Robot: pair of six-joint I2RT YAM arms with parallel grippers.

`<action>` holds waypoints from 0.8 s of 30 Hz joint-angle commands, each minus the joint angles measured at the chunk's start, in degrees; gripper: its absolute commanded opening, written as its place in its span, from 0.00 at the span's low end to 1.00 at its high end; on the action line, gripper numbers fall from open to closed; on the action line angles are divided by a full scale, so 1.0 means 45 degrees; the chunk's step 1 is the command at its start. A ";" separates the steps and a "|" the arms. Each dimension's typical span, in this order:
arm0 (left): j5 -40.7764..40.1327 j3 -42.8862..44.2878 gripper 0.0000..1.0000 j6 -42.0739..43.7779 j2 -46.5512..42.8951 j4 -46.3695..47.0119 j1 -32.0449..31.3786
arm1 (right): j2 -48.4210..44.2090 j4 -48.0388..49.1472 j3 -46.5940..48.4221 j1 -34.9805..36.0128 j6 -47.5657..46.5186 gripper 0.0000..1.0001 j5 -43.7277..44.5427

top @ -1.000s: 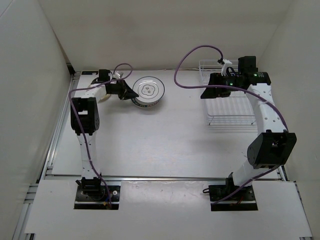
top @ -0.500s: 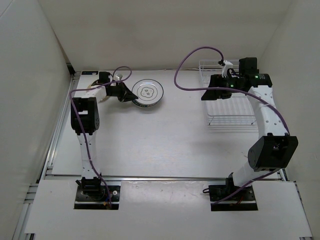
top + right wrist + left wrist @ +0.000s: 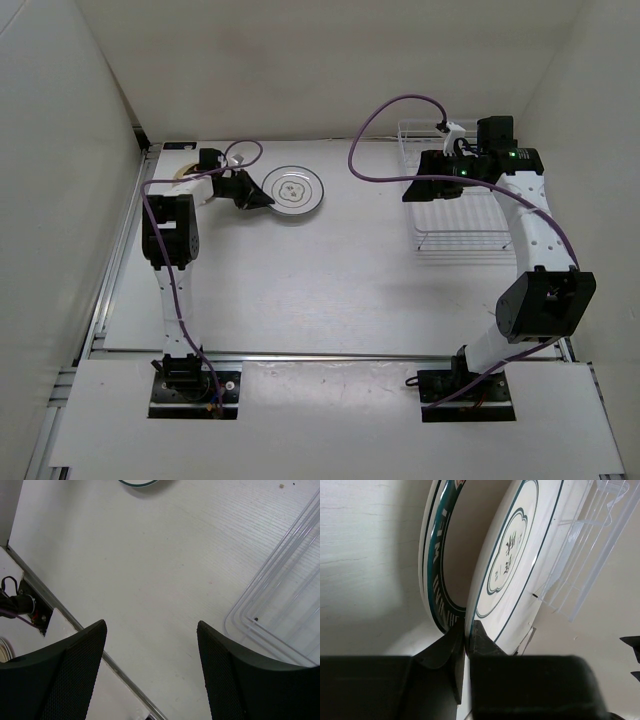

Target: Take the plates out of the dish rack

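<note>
My left gripper (image 3: 262,197) is shut on the rim of a white plate with a dark-ringed rim and a centre emblem (image 3: 293,189), at the far left of the table. In the left wrist view the fingers (image 3: 479,632) pinch that plate (image 3: 512,555). It leans over a second plate with teal rim lettering (image 3: 431,575). The white wire dish rack (image 3: 460,215) stands at the far right and looks empty. My right gripper (image 3: 412,190) is open and empty, hovering by the rack's left side. The right wrist view shows its gap (image 3: 151,624) over bare table, with the rack's corner (image 3: 280,605) to the right.
A tan round thing (image 3: 184,172) lies behind the left arm at the far left corner. Purple cables loop over both arms. White walls close in the table on the left, back and right. A metal rail (image 3: 75,625) runs along the table's near edge.
The left gripper has lowered the white plate a little. The right arm has shifted only slightly.
</note>
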 commanded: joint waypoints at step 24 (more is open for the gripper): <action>-0.3707 0.1697 0.84 0.2688 -0.1923 -0.2340 0.0036 | -0.0511 0.0473 -0.0001 0.0000 -0.0162 0.77 -0.0585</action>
